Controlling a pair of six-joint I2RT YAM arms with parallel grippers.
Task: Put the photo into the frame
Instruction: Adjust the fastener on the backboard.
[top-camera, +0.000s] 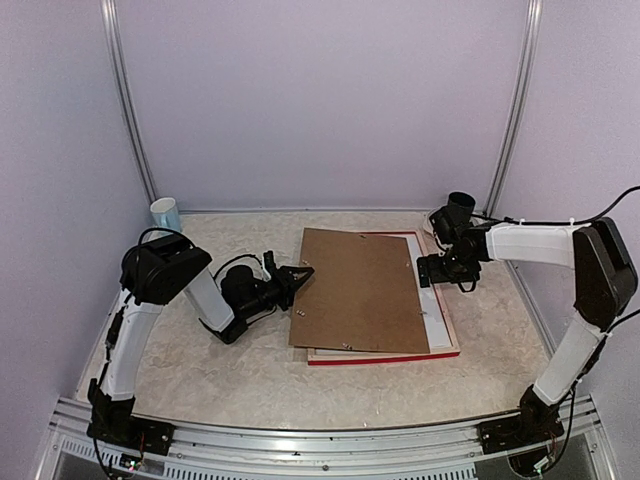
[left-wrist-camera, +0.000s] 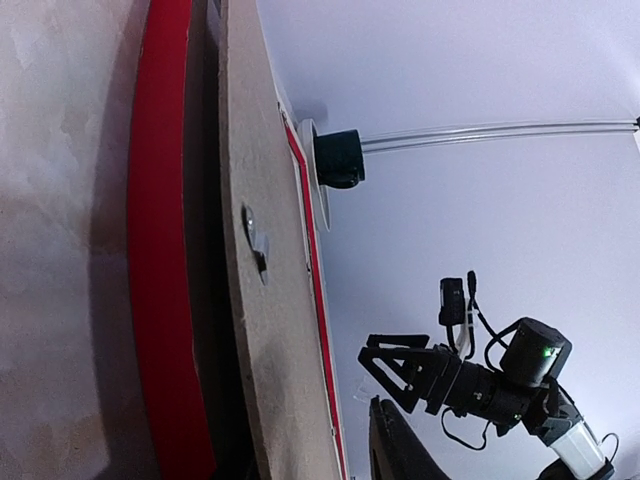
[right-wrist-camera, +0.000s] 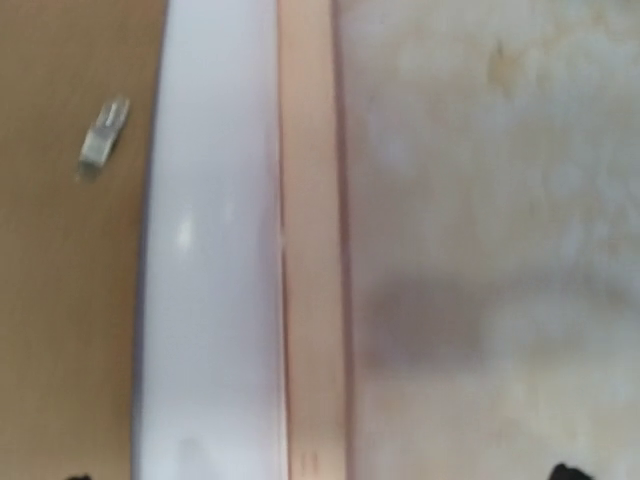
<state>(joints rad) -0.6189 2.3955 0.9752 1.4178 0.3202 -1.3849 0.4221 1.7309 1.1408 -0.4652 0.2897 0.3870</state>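
The frame (top-camera: 385, 357) lies face down on the table, red edges showing and pale wood rail (right-wrist-camera: 310, 250) up. A brown backing board (top-camera: 360, 290) rests askew on it, and a white strip (top-camera: 432, 315) shows along the right side. The photo is hidden. My left gripper (top-camera: 303, 275) is at the board's left edge, open. Its one visible finger (left-wrist-camera: 400, 450) stands off the board (left-wrist-camera: 265, 330), which sits raised above the red rail (left-wrist-camera: 160, 250). My right gripper (top-camera: 428, 270) hovers wide open over the frame's right rail, holding nothing.
A blue-and-white cup (top-camera: 165, 213) stands at the back left corner. A small metal clip (right-wrist-camera: 103, 140) sits on the board. Enclosure walls and upright posts ring the table. The table's near edge carries the arm bases.
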